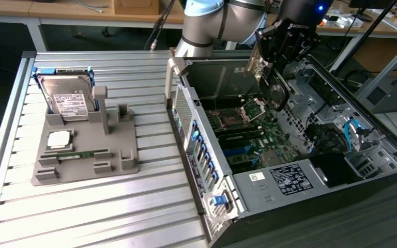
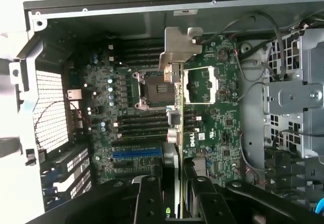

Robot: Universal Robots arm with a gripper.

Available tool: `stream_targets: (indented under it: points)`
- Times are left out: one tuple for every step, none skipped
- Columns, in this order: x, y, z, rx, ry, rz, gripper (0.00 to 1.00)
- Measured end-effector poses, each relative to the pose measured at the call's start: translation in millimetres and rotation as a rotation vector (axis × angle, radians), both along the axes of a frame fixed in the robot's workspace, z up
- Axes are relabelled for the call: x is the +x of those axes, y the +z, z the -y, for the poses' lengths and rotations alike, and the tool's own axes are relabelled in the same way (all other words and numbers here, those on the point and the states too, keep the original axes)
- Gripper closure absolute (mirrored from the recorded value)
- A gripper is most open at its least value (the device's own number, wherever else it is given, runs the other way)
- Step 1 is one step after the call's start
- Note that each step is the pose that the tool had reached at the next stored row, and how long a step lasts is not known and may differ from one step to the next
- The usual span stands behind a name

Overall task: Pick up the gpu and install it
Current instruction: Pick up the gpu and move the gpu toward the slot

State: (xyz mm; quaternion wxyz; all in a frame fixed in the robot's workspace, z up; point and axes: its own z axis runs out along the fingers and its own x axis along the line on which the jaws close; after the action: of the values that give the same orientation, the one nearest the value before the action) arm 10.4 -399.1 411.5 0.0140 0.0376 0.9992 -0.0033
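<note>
Here's the gripper [image 1: 273, 72], hanging over the open computer case [image 1: 205, 170], which sits along the desk's [image 1: 81, 206] edge on the exterior view's right. It has the gpu [image 1: 276, 95] clamped between its jaws. The card is held on edge, upright, with its round fan face turned toward the exterior view's left. It sits above the motherboard [image 1: 254, 134], near the back wall of the case.

From the wrist, the gripper [image 2: 174, 183] is looking straight down the card. The two dark fingers [image 2: 149, 198] press in on either side, and the gpu [image 2: 178, 52] runs away from them as a thin line ending in its silvery metal bracket. Beneath that line is the motherboard [image 2: 126, 97], with the open processor socket [image 2: 154, 90] just beside the card's edge.

Is the card's lower edge touching the board? No — it looks to be well clear of it.

Toward the desk's edge on the exterior view's left there's a grey holder [image 1: 119, 160], well apart from the case. A hard drive [image 1: 66, 101] stands propped in its far end, a square processor chip [image 1: 59, 138] lies flat below it, and a slim green memory stick [image 1: 81, 153] sits nearer the front.
</note>
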Motion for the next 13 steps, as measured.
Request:
stream_targets:
  points:
    - [1.8,-1.1,0.0,0.0001,0.0,0.0,0.73]
    - [2.7,-1.7,0.0,-0.0001,0.0,0.0,0.73]
    - [3.6,-2.4,0.0,-0.0001,0.0,0.0,0.73]
    - [4.6,-2.9,0.0,-0.0002,0.0,0.0,0.73]
    - [5.5,-3.5,0.0,-0.0002,0.0,0.0,0.73]
    - [6.5,-4.1,0.0,-0.0001,0.0,0.0,0.73]
    - [7.4,-4.6,0.0,-0.0002,0.0,0.0,0.73]
    - [8.3,-5.0,0.0,-0.0002,0.0,0.0,0.73]
    - [9.2,-5.5,0.0,-0.0002,0.0,0.0,0.73]
    - [10.3,-6.0,0.0,-0.0002,0.0,0.0,0.73]
    - [11.2,-6.5,0.0,-0.0002,0.0,0.0,0.73]
    - [12.5,-7.1,0.0,-0.0002,0.0,0.0,0.73]
    - [13.8,-7.8,0.0,-0.0002,0.0,0.0,0.73]
